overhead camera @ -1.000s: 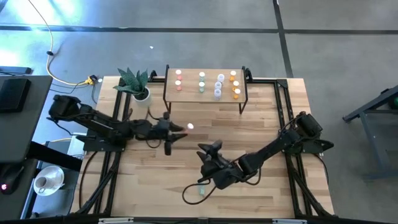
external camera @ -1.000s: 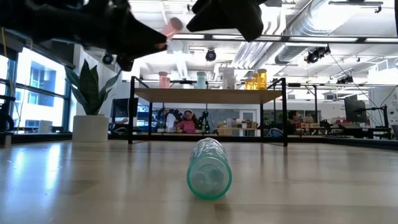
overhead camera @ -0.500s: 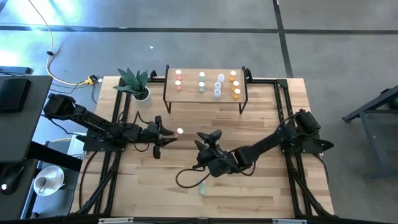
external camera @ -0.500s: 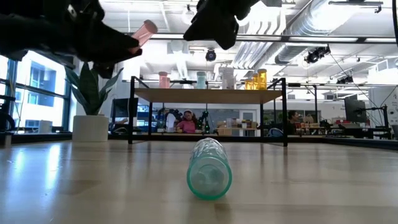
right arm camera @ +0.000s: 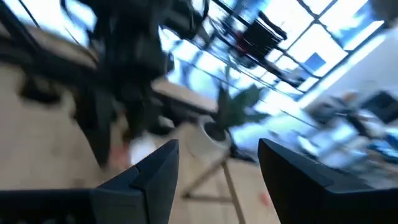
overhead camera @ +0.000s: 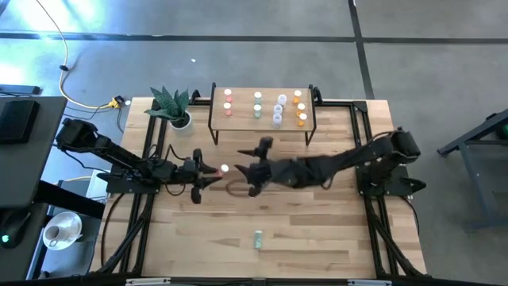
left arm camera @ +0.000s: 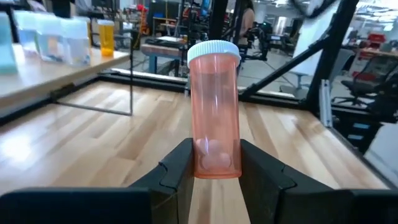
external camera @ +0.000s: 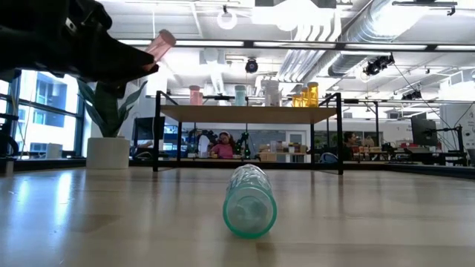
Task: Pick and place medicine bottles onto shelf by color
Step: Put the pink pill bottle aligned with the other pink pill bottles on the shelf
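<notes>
My left gripper (overhead camera: 209, 171) is left of the table's middle, above the table, shut on a pink-red bottle (left arm camera: 214, 106) with a white cap (overhead camera: 225, 168). It also shows in the low view (external camera: 159, 44). My right gripper (overhead camera: 251, 169) is open and empty, just right of that bottle and facing my left gripper. A green bottle (overhead camera: 258, 238) lies on its side on the table near the front edge. The shelf (overhead camera: 243, 117) stands at the far middle. On it stand pink (overhead camera: 228, 102), green (overhead camera: 258, 105), clear (overhead camera: 279, 111) and orange (overhead camera: 300, 110) bottles. My left gripper pinches the bottle's bottom end (left arm camera: 214, 163) between its two fingers (left arm camera: 180, 169). The fingers come from the table's left, nearly level, slanting a little downward. The bottle sticks out beyond the fingertips, cap end away from the gripper and tilted up, lifted clear of the table.
A potted plant (overhead camera: 173, 107) stands at the far left beside the shelf. Black frame rails (overhead camera: 361, 135) run along the table's sides. A dark cable loop (overhead camera: 236, 189) hangs under my right gripper.
My right gripper has risen from above the green bottle near the front and swung toward the far side, up to the pink bottle. My left gripper has drawn back a little toward the table's left edge with the pink bottle. The green bottle has stayed where it was.
</notes>
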`<act>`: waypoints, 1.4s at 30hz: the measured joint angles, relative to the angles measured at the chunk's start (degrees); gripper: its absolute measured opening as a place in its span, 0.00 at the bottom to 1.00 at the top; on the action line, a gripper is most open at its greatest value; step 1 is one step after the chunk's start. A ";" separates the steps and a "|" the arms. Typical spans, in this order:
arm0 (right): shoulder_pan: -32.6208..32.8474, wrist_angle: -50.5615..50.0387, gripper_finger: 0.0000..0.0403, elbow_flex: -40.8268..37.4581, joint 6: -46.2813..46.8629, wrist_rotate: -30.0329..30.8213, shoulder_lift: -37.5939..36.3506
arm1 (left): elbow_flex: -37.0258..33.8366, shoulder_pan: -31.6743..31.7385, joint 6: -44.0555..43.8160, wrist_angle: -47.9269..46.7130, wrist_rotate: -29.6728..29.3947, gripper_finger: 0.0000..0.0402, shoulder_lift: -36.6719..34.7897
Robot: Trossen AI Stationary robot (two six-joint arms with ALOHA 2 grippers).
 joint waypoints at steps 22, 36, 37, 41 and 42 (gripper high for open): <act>-23.15 -4.56 0.52 5.98 23.70 -58.04 0.15 | 0.07 9.76 8.69 7.53 4.82 0.25 0.02; -22.32 12.46 0.52 -2.07 24.38 -60.41 4.06 | 0.13 10.05 10.37 7.77 5.30 0.25 0.04; -22.22 13.37 0.52 -2.06 24.35 -60.42 4.57 | 0.13 10.05 10.52 7.69 5.59 0.25 0.04; -22.20 14.83 0.52 -2.05 24.06 -59.93 6.00 | 0.13 10.05 10.72 7.62 6.65 0.25 0.04; -22.20 14.67 0.52 -2.07 24.01 -59.93 6.01 | 0.13 10.05 11.03 7.63 6.67 0.25 0.04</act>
